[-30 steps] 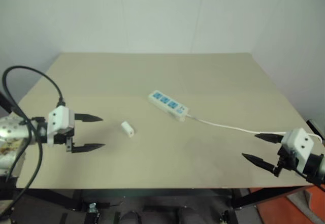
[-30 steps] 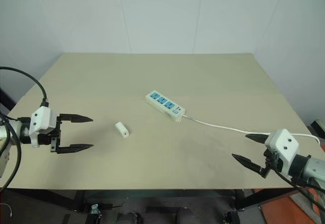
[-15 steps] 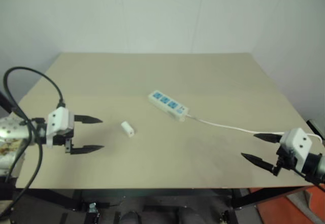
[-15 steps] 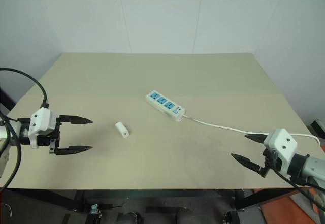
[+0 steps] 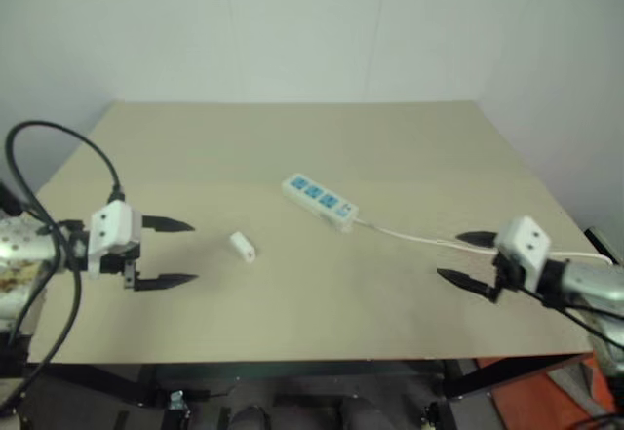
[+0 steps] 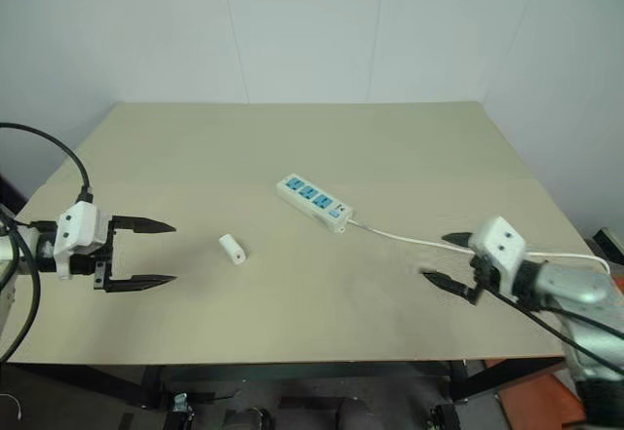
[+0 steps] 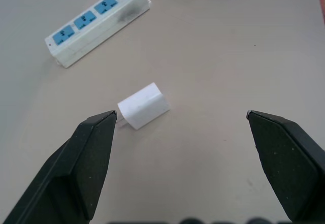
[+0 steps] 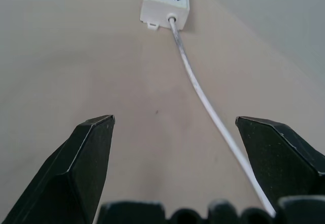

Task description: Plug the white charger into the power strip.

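Right tool (image 6: 441, 258), fingers wide apart and empty, has come in over your tabletop (image 6: 390, 147) along the cord (image 6: 400, 238) toward the power strip (image 6: 313, 202), while your left tool (image 6: 144, 252), equally spread, waits beside the loose white charger (image 6: 232, 248): nothing grasped yet.

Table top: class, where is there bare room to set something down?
Free: the far half of the table behind the power strip, and the near edge between both arms. Crowded: the middle band holding the white charger, strip and cord.
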